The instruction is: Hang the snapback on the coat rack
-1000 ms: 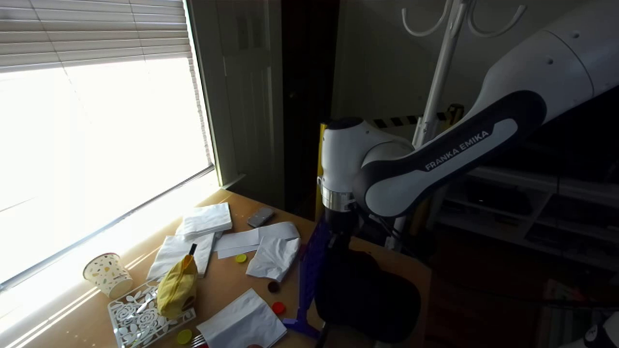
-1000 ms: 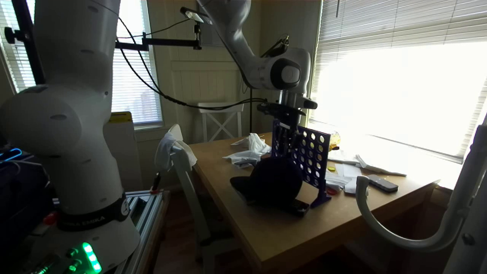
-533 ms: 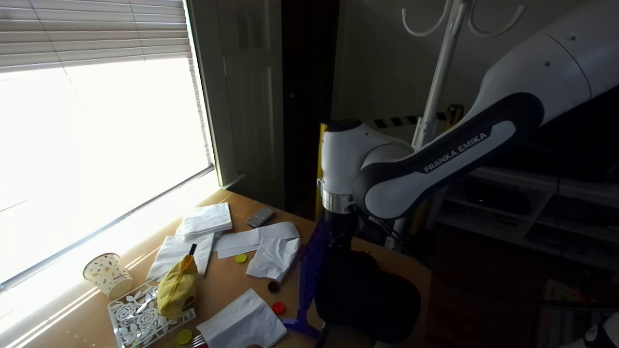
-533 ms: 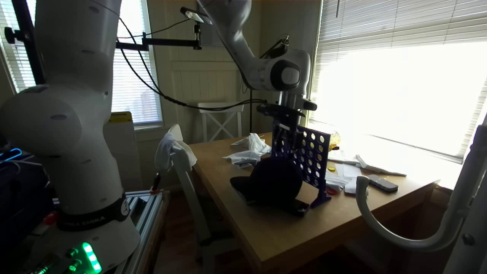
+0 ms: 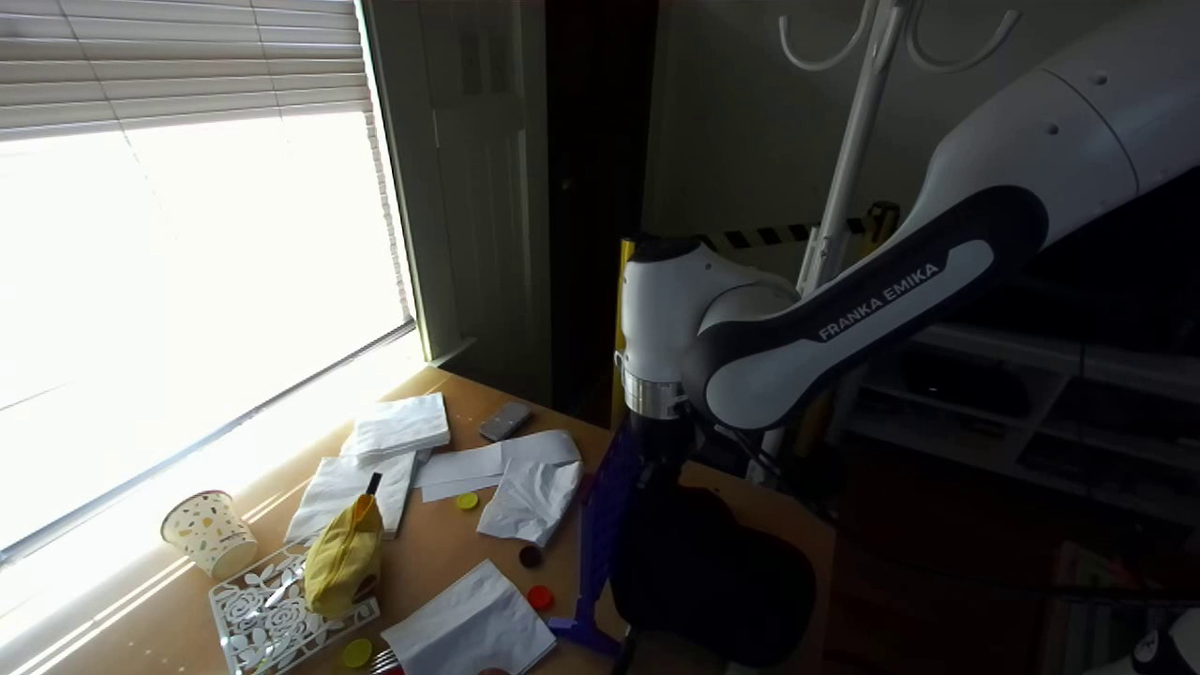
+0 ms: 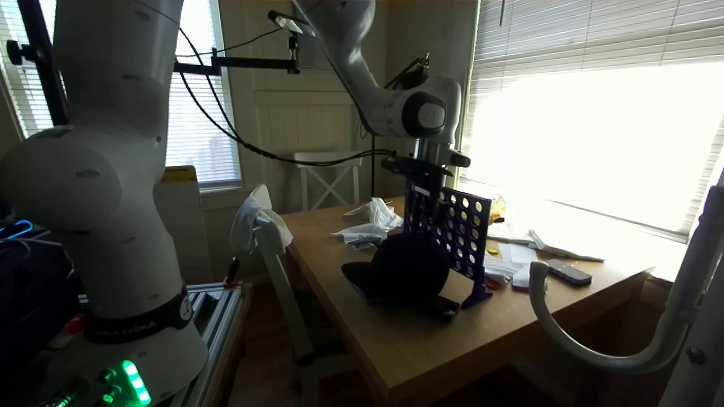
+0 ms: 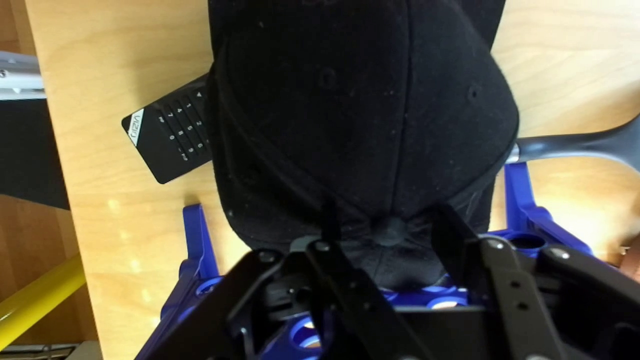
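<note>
The black snapback rests on the table, dome up; it shows in both exterior views (image 5: 717, 577) (image 6: 410, 268) and fills much of the wrist view (image 7: 360, 110). My gripper (image 7: 387, 220) is open. Its two fingers stand apart on either side of the cap's top button, close over the crown. Whether the fingertips touch the cloth I cannot tell. In an exterior view the dark gripper (image 6: 424, 217) points down just above the crown. The white coat rack (image 5: 855, 141) stands behind the arm with upward-curving hooks; one hook (image 6: 608, 359) shows at the near right in an exterior view.
A blue upright game grid (image 6: 461, 232) stands right beside the cap and under the gripper (image 7: 300, 335). A black remote (image 7: 172, 130) lies partly under the cap. A dark-handled utensil (image 7: 575, 145) lies beside it. Papers (image 5: 469, 619) and a yellow pouch (image 5: 342, 558) are on the table.
My arm and gripper have moved slowly down, bringing the fingers lower over the crown. The cap and the other things have not visibly moved.
</note>
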`<state>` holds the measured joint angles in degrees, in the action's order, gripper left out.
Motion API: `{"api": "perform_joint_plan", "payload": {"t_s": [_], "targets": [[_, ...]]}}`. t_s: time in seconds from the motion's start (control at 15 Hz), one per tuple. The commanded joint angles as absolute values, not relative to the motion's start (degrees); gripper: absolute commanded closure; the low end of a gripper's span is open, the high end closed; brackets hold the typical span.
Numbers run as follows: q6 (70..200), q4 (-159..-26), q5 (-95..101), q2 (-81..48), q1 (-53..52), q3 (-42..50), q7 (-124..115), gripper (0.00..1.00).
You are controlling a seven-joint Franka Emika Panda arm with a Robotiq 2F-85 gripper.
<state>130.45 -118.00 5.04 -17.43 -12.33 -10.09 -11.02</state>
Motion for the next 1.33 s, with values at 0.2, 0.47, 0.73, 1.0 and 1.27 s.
{"api": "perform_joint_plan", "payload": {"t_s": [0.2,0.47,0.73,1.0,1.27], "targets": [[130.1,-117.2,6.1,-18.0,-13.5,-9.2,-12.0,0.67],[130.0,-117.2,6.1,-18.0,-13.6,-9.1,-12.0,0.74],[130.0,-117.3,6.2,-17.8,-13.9,-9.0,-12.0,0.97],[130.3,-117.5,6.3,-17.7,-13.9,-9.0,-12.1,1.0],[130.1,-117.5,6.3,-17.5,-13.8,-9.0,-11.7,0.74]]}}
